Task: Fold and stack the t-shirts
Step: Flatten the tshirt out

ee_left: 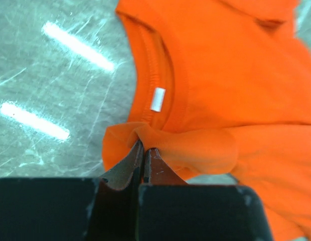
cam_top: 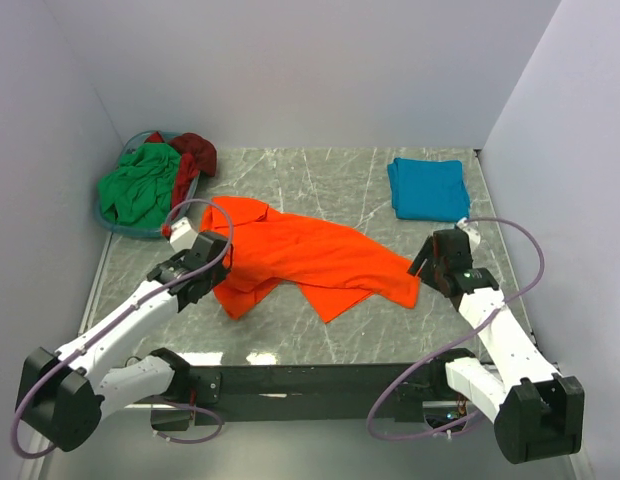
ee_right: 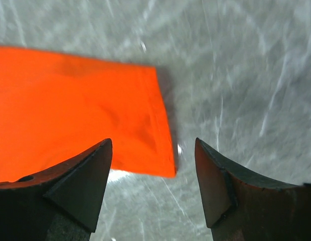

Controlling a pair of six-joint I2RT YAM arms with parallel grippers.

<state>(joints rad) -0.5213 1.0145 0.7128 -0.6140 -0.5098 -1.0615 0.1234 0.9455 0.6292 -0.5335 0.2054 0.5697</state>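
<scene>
The left gripper (ee_left: 144, 153) has its two dark jaws pressed tight together on a pinch of bright orange cloth. The pinch is a small fold of the orange shirt (ee_left: 236, 75) just below the neck opening. The collar (ee_left: 148, 70) curves away above the jaws, with a small white tag (ee_left: 157, 99) sewn inside it.

The right gripper (ee_right: 153, 141) has its jaws spread wide and holds nothing. Seen between them, a corner of the same shirt's straight edge lies flat on the table (ee_right: 246, 75) (whether the tips touch the cloth cannot be told).

From overhead, the orange shirt lies spread and rumpled across the middle of the grey-green marbled table. It runs from the left gripper at its left end to the right gripper at its right corner.

A teal shirt (cam_top: 428, 188) lies folded into a neat rectangle at the far right of the table, well apart from the orange one. In the far left corner sits a blue basket (cam_top: 118, 226). A green shirt (cam_top: 138, 185) is heaped inside it, and a dark red shirt (cam_top: 193, 153) is draped over its right side.

The left arm (cam_top: 120, 335) and right arm (cam_top: 500, 335), both white, reach in from the near edge.
</scene>
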